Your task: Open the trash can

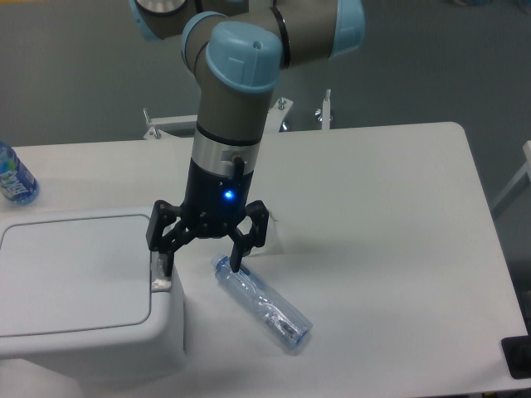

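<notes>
The trash can (75,307) is a large white bin at the lower left of the table, its flat lid down. A small grey push-button latch (160,275) sits on its right rim. My gripper (202,267) hangs open at the bin's right edge. Its left fingertip (166,267) rests on or just above the latch; contact is not clear. The right fingertip (236,262) hovers at the cap end of a clear plastic bottle (264,303) lying on the table. Nothing is held between the fingers.
A blue-labelled bottle (13,178) stands at the table's far left edge. A metal bracket (166,124) is fixed at the table's back edge. A dark object (516,356) sits at the lower right corner.
</notes>
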You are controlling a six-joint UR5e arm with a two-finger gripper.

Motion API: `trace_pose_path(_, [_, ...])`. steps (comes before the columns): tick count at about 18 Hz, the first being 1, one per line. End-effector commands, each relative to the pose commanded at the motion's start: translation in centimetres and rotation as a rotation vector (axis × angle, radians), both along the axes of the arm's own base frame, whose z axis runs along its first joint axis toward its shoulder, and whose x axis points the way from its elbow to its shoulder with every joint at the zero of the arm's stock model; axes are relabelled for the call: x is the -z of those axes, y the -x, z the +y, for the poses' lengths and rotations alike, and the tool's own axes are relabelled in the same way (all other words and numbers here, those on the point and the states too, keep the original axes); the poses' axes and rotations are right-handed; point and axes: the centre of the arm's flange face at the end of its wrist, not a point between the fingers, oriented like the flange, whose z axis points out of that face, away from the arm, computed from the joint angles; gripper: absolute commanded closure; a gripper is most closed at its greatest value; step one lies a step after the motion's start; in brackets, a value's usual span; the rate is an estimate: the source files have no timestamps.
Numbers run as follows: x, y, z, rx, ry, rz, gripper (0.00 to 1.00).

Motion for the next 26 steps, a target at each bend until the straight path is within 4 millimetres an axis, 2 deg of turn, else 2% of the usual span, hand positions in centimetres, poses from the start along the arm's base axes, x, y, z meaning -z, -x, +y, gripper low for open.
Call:
trace_pose_path(4, [-0.1,0.0,0.0,0.000,-0.001,0.001,0.00])
trace_pose_path(6, [-0.8,0.1,0.1,-0.001,-0.009,0.012,0.00])
trace_pose_path(9, [-5.2,0.8,0.0,-0.001,-0.069,0.084,0.00])
trace_pose_path(10, [-6.8,1.3,-0.6,-0.004,-0.078,0.129,0.00])
trace_pose_path(12, [-8.9,4.3,-3.5,-0.025,-0.047,0.240,0.00])
trace_pose_path(15, [-10.4,5.7,-6.1,-0.055,0.071,0.411,0.00])
trace_pose_path(17, [-10.2,7.1,-7.8,-0.043,0.194,0.509,0.00])
trace_pose_path(21, [-8.5,7.6,-10.7,0.196,0.550,0.656,0.00])
trace_pose_path(22, [-7.8,7.4,-11.0,0.253,0.583,0.643,0.00])
trace_pose_path(24, [-7.6,7.1,-12.4,0.319,0.628,0.617,0.00])
trace_pose_path(26, [-7.3,7.0,-12.8,0.369,0.649,0.607,0.00])
